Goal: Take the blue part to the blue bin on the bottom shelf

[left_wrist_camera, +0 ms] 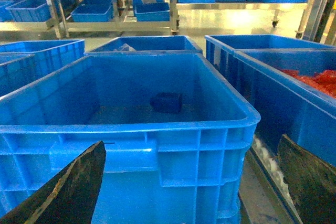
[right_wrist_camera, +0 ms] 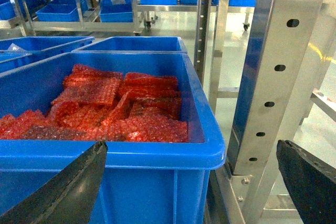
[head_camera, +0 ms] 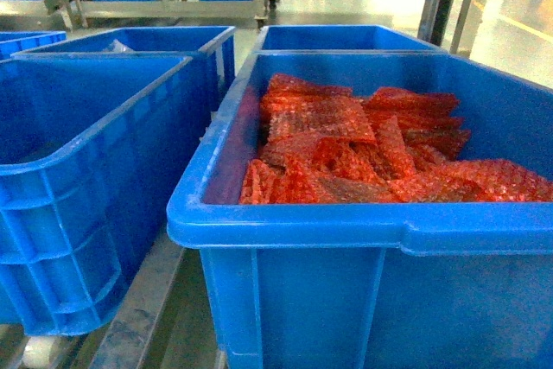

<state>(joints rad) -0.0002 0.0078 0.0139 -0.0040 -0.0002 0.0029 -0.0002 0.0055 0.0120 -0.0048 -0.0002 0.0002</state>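
A dark blue part lies on the floor of a big blue bin, towards its back wall. My left gripper is open and empty, low in front of that bin's near wall. In the head view this bin is on the left, its wall hides the part, and neither gripper shows. The bins stand on the steel bottom shelf, whose rail has small rivets. My right gripper is open and empty, facing the front right corner of the neighbouring bin.
The right-hand bin holds several red bubble-wrap bags. A perforated steel upright stands just right of it. More blue bins sit behind, and other racks with bins stand across the aisle.
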